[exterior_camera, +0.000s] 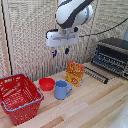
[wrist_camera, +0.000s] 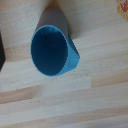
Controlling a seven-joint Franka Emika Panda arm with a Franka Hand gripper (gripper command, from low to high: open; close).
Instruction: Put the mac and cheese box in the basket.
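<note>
The mac and cheese carton (exterior_camera: 75,73) stands upright on the wooden table, orange-yellow with red print, just behind and to the exterior view's right of a blue mug (exterior_camera: 62,90). My gripper (exterior_camera: 60,51) hangs well above the table, over the mug and up-left of the carton, its two blue-tipped fingers apart and holding nothing. The container (exterior_camera: 18,98), a red wire basket, sits at the exterior view's left front. In the wrist view the blue mug (wrist_camera: 51,50) fills the middle, seen from above, and a corner of the carton (wrist_camera: 123,7) shows at the edge. One of my fingertips shows at that view's left edge.
A small red bowl (exterior_camera: 46,83) sits between the basket and the mug. A toaster oven (exterior_camera: 112,56) stands at the exterior view's right with its rack (exterior_camera: 95,74) lying in front. A bamboo screen backs the table.
</note>
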